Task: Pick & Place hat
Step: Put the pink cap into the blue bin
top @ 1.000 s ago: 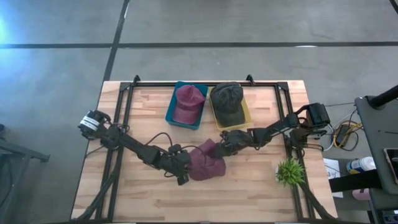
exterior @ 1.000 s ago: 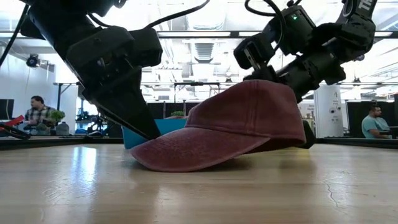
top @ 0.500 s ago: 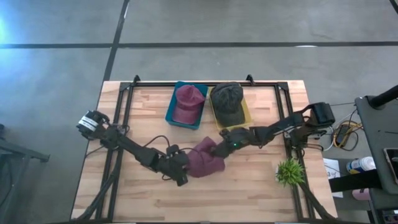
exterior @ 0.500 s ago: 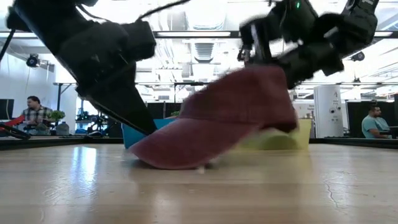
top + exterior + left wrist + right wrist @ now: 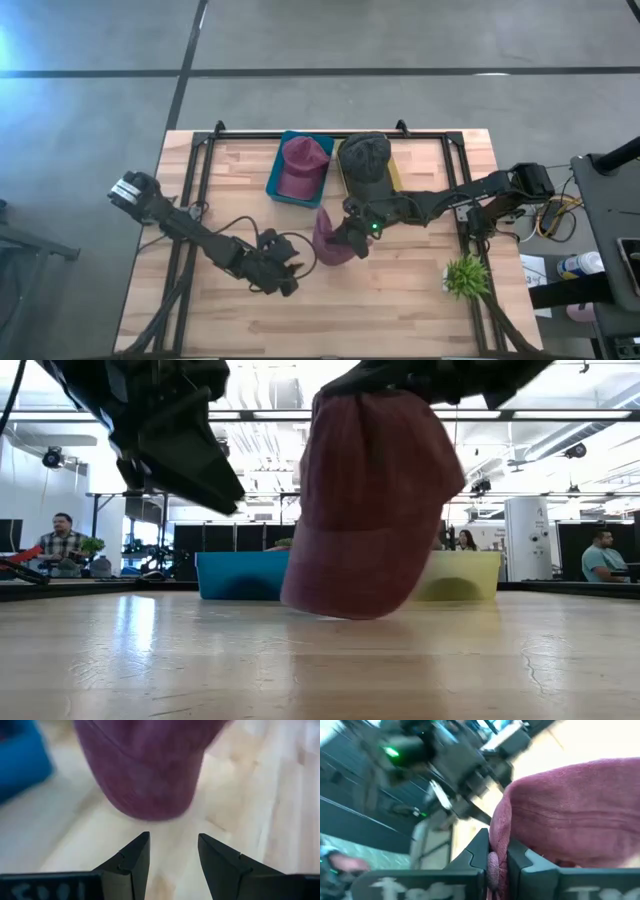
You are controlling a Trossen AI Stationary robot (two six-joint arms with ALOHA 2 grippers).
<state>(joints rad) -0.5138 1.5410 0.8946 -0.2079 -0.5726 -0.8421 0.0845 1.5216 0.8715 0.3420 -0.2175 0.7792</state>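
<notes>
A maroon cap [image 5: 330, 238] hangs from my right gripper [image 5: 348, 240] above the middle of the table. In the low view the cap [image 5: 370, 500] is clear of the tabletop, its brim end lowest. My right gripper [image 5: 497, 862] is shut on it. My left gripper [image 5: 284, 277] is open and empty, left of and nearer than the cap. In the left wrist view its fingers [image 5: 172, 857] stand apart short of the cap [image 5: 145, 770]. My right gripper pinches an edge of the cap's crown [image 5: 496, 851] between its two fingers; a fold of the cloth shows between them. The cap is lifted clear of the table and hangs upright below the fingers, brim end [image 5: 345, 595] down.
A blue bin [image 5: 278, 180] with another maroon cap [image 5: 302, 165] and a yellow bin [image 5: 392, 180] with a dark green cap [image 5: 366, 160] stand at the table's far edge. A small green plant [image 5: 465, 275] stands near the right edge. People show in the room behind.
My right gripper has gone up and a little toward the table's left with the cap. The cap lay on the table; now it is lifted clear and tipped upright, hanging brim down. My left gripper has risen.
</notes>
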